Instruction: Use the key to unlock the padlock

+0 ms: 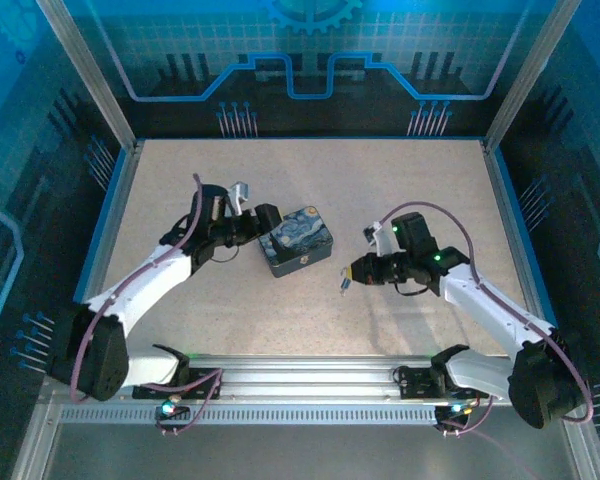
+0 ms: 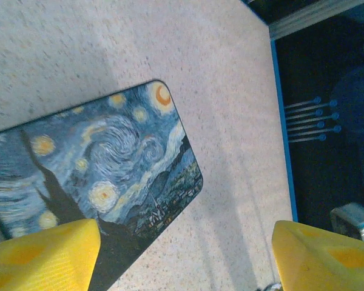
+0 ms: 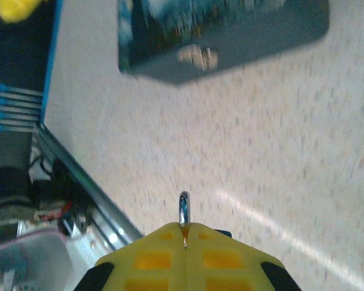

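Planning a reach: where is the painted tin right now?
In the top view the painted tin lies mid-table, just right of the left claw and left of the right claw.

- Top view: high over the near edge, looked down on whole table (image 1: 310, 170).
- Left wrist: sat close above the tin (image 2: 109, 170).
- Right wrist: low, faced same tin's side.
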{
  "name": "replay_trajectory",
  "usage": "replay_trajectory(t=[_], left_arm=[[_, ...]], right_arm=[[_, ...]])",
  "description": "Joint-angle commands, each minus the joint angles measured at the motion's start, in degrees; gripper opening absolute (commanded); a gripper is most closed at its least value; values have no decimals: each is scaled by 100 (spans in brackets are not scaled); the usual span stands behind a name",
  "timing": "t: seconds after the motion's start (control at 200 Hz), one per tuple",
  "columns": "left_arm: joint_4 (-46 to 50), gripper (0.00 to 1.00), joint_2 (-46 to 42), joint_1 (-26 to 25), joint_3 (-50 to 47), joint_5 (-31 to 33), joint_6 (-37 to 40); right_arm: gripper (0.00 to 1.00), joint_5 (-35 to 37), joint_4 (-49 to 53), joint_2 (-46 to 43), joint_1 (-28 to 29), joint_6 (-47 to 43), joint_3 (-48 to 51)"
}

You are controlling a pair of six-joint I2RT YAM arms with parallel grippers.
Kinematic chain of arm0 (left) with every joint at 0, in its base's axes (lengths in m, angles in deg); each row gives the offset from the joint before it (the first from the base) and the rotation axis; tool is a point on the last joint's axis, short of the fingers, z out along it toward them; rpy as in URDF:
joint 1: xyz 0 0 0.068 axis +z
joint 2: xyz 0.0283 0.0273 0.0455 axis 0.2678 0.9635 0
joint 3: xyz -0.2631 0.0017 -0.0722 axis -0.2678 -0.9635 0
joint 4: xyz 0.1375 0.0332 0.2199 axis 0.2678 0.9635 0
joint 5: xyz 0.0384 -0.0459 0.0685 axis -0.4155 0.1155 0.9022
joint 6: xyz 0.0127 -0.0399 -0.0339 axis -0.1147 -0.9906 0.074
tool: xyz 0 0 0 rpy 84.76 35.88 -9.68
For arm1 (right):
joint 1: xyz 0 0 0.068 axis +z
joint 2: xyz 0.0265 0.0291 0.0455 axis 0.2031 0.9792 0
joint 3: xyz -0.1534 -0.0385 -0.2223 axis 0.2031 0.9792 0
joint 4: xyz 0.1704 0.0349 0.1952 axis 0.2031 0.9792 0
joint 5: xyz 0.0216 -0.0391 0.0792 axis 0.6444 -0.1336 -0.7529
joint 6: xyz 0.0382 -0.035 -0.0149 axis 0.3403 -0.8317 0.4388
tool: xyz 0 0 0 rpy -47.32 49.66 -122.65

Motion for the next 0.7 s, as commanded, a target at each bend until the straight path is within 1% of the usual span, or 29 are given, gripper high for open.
replay_trajectory(t=[0.0, 0.13, 0.21, 0.3, 0.385, 0.55, 0.695], left_arm=[[367, 81, -412, 130, -257, 410, 391], [346, 91, -967, 163, -459, 850, 740], [246, 99, -1298, 172, -600, 1005, 1062], [122, 99, -1631, 173, -771, 942, 1402], [97, 99, -1943, 172, -918, 927, 1567], [174, 99, -2389, 172, -1177, 1084, 1632], [356, 99, -2529, 178, -1219, 1138, 1700]], right_arm=[[0, 26, 1098, 5, 309, -66, -98], [0, -7, 1202, 316, 665, 28, -108], [0, -95, 1026, 548, 822, 104, -57], [0, -112, 899, 863, 899, 152, -58], [0, -46, 776, 1129, 930, 192, -87], [0, 44, 494, 1636, 930, 177, -198], [0, 157, 176, 2033, 930, 196, -238]])
